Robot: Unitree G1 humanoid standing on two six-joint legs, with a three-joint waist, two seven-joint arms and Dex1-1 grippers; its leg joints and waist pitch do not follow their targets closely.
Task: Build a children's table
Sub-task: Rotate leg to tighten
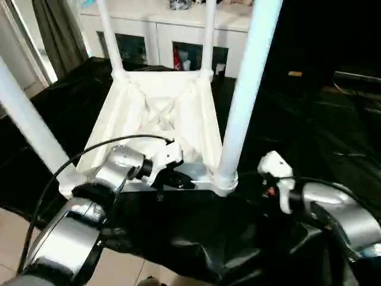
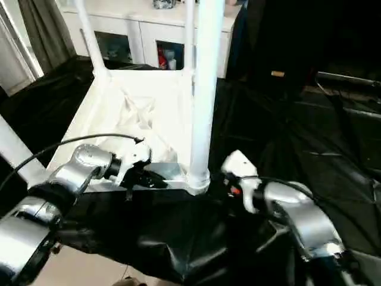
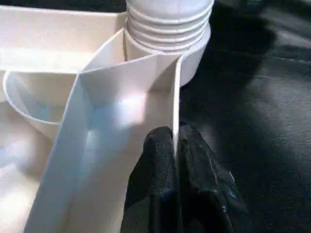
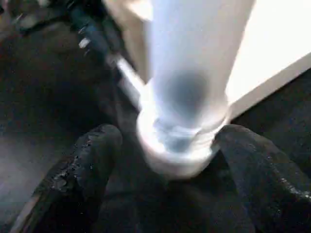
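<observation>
Left hand (image 3: pixel 176 145) is pinching top's rim (image 3: pixel 177 92); right hand (image 4: pixel 165 160), released, is straddling last leg (image 4: pixel 192 63). Next: tighten it.

White table top (image 1: pixel 161 113) upside down, four legs (image 1: pixel 241 101) upright

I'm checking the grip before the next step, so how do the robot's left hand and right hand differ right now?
The left hand is shut, pinching the thin edge wall of the table top; the right hand is open, its fingers spread either side of the near leg at its socket. Both are black-fingered, at the top's near edge.
</observation>
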